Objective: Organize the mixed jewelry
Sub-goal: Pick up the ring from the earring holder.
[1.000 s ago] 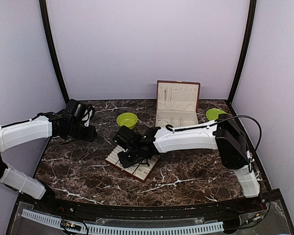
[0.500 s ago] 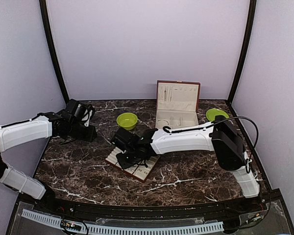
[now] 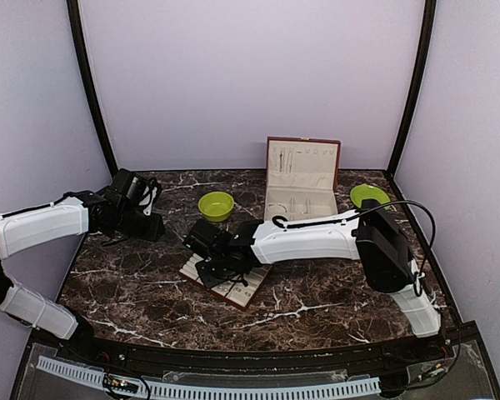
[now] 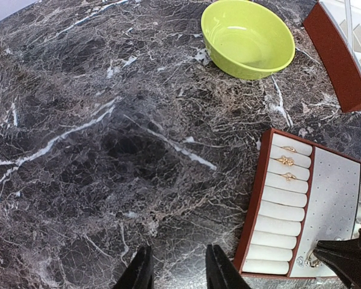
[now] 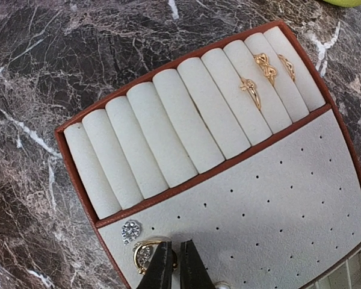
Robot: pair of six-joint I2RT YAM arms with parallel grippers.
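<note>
Hovering over the jewelry tray (image 5: pixel 277 198) and its perforated pad, the right gripper (image 5: pixel 175 268) shows us fingers drawn almost together, one tip overlapping a gold ring (image 5: pixel 143 256) near the tray's corner rim; we cannot tell whether the ring is pinched. A sparkly stud (image 5: pixel 130 230) lies just beside it, and three more gold rings (image 5: pixel 253 90) sit between the rolls at the far end. The right arm (image 3: pixel 308 237) stretches low and leftward across the marble table (image 3: pixel 133 283). The left gripper (image 4: pixel 179 271) hangs partly open and empty over bare marble, the lime-green bowl (image 4: pixel 248 37) well apart; bare pad lies beside the ring
</note>
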